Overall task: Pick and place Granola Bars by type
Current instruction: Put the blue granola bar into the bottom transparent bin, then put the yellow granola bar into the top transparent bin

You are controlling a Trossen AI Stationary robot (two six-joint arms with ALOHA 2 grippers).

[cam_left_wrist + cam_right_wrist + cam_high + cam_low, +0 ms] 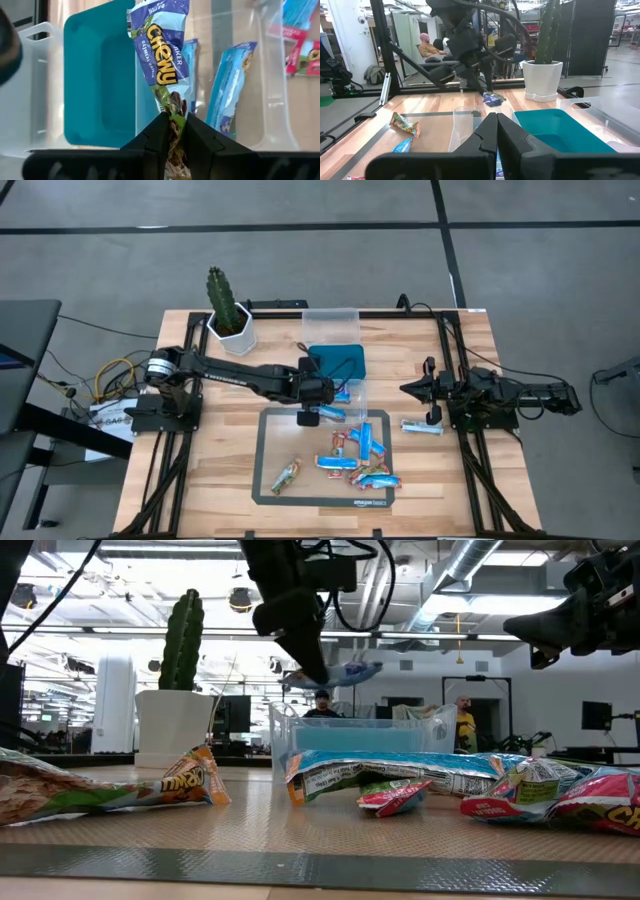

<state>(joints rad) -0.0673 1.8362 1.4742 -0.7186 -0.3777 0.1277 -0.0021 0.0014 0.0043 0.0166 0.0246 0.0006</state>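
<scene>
My left gripper is shut on a blue "Chewy" granola bar, held in the air near the teal tub and a clear tub with blue bars inside. Several blue and red bars lie flat on the dark-edged mat. A green-brown bar sits at the mat's near left. One blue bar rests on the wood to the mat's right. My right gripper waits shut at the table's right. My left gripper pinches the blue bar between its two fingers partway along its body. The fingers slant down from above, along the bar. The bar is lifted clear and sticks out past the fingertips, one end over the tubs.
A potted cactus stands at the far left of the table. Another clear tub sits at the far edge behind the teal one. Bare wood shows left of the mat. People are in the room beyond.
</scene>
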